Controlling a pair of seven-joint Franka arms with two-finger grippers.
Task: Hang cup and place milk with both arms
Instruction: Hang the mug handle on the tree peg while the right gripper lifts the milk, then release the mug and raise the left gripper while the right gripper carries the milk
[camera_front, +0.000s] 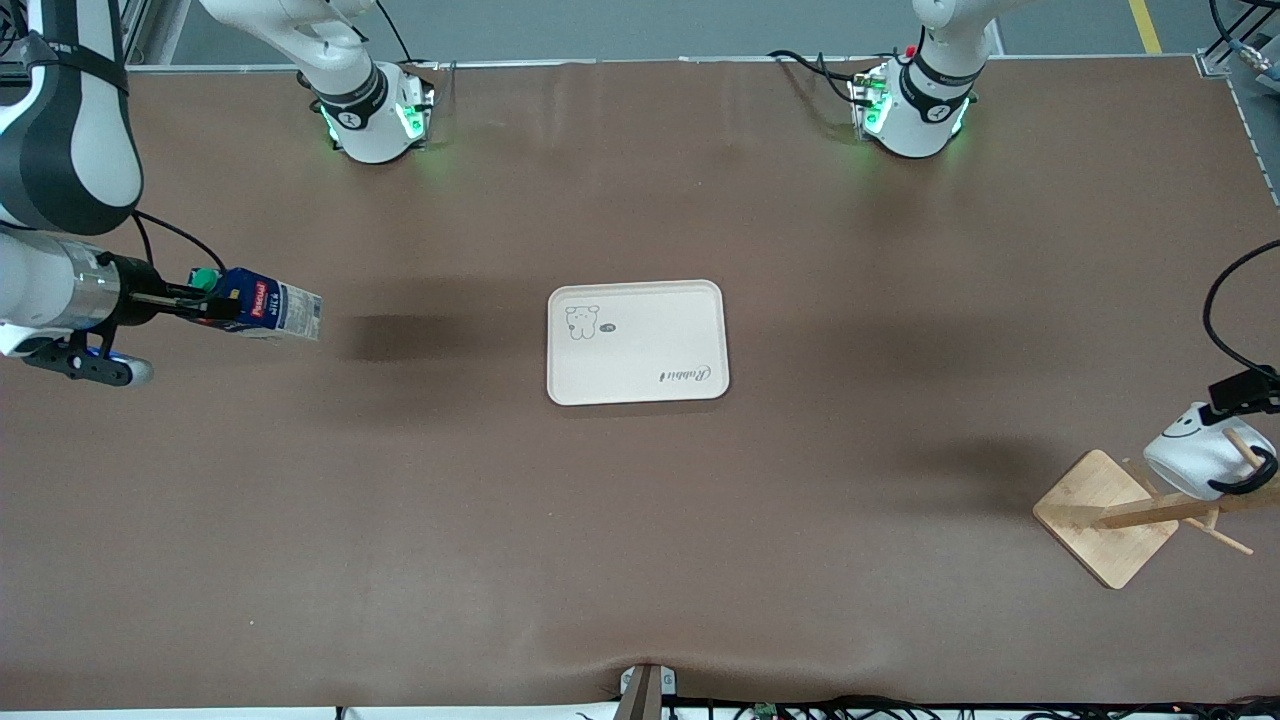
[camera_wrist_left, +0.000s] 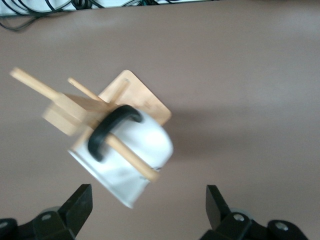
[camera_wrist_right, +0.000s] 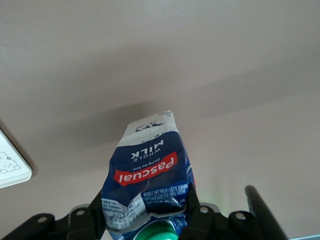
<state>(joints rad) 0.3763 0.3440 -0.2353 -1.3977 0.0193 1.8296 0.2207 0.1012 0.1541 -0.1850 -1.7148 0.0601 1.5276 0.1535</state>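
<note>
Milk (camera_front: 268, 308): dark blue carton, green round cap, red label patch reading "Pascual"; "WHOLE MILK" in white above a pale lower part, legible in the right wrist view (camera_wrist_right: 146, 186). Held in the air, tipped on its side, over the brown tabletop (camera_front: 640, 560) toward the right arm's end, about midway between the base edge and the front-camera edge.

Right gripper (camera_front: 205, 302): fingers clamped on the carton's capped end, one either side of it.

Cup (camera_front: 1205, 455): white mug, black loop handle, black smiley face partly visible. It hangs tilted on the wooden rack (camera_front: 1150, 512), a peg passing through the handle, as the left wrist view (camera_wrist_left: 131, 157) shows. Location: near the table edge at the left arm's end, closer to the front-camera corner.

Left gripper (camera_front: 1240, 392): over the cup, fingers (camera_wrist_left: 80, 205) spread wide apart, clear of the mug, which is not between them.

Tray (camera_front: 700, 310): cream, rounded rectangle, at the table's centre; printed with a small animal drawing and the script word "Rabbit".

Rack base: square pale wood plate, flat on the table.
</note>
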